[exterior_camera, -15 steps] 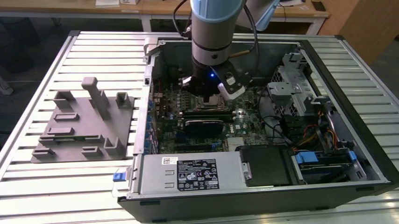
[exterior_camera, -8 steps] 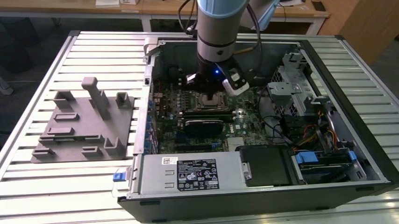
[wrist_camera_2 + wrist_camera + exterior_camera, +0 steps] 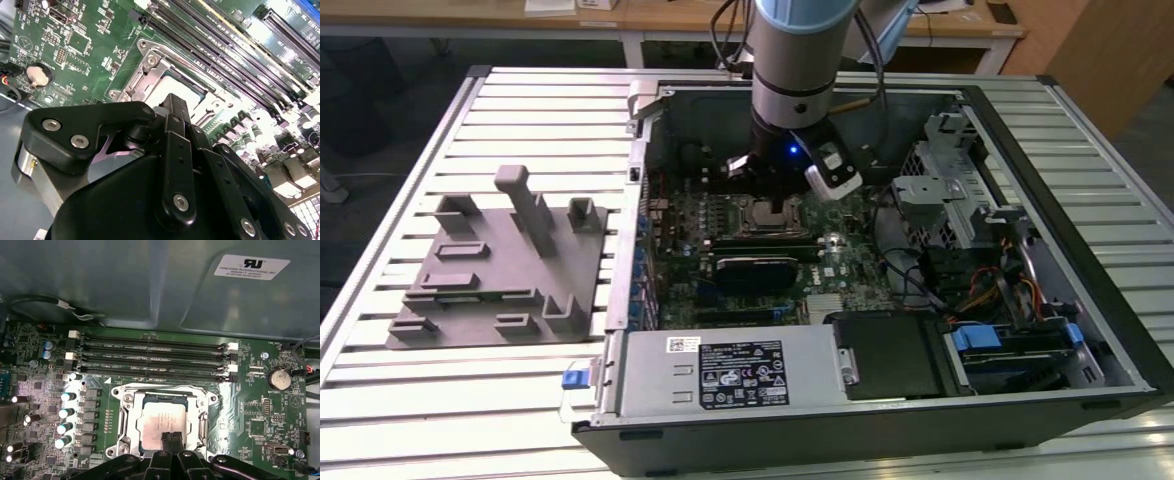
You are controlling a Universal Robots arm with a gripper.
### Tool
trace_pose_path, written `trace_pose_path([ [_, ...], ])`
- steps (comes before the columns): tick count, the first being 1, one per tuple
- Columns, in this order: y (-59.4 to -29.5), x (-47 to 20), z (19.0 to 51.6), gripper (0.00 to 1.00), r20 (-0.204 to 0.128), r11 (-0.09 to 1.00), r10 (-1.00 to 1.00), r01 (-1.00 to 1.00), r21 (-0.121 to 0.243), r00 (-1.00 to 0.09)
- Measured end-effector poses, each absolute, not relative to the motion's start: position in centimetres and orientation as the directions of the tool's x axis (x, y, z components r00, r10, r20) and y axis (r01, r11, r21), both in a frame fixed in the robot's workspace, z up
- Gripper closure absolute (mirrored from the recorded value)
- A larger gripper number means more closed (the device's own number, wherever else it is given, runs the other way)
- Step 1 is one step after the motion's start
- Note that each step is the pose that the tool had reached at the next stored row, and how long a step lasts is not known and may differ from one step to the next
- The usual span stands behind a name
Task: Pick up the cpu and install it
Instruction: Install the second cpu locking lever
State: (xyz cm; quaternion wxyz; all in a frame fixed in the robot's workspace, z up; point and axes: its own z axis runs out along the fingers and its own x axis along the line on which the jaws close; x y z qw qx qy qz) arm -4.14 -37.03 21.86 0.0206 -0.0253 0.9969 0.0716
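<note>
The cpu (image 3: 159, 417), a flat square chip with a pale silvery top, lies level inside the metal-framed socket (image 3: 125, 412) on the green motherboard. My gripper (image 3: 172, 439) hangs right over the chip's edge, its two black fingers pressed together with nothing between them. Whether the fingertips touch the chip's top I cannot tell. In the second wrist view the fingers (image 3: 176, 112) cover part of the cpu (image 3: 162, 86), and the socket frame (image 3: 145, 67) shows beside them. In the exterior view the gripper (image 3: 781, 207) reaches down into the open computer case onto the socket (image 3: 754, 222).
Long memory slots (image 3: 155, 357) run beside the socket, with a row of capacitors (image 3: 65, 412) and a coin battery (image 3: 279, 379) nearby. A grey fixture with upright posts (image 3: 507, 265) stands on the slatted table at the exterior view's left. The power supply (image 3: 720, 370) and drive cage (image 3: 961, 190) crowd the case.
</note>
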Motion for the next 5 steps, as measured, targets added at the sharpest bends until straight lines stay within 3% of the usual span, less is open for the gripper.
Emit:
trace_pose_path([
  [5,-37.03,-4.12,21.86,0.89,-0.045,0.988,-0.048,-0.053,0.142,-0.998],
])
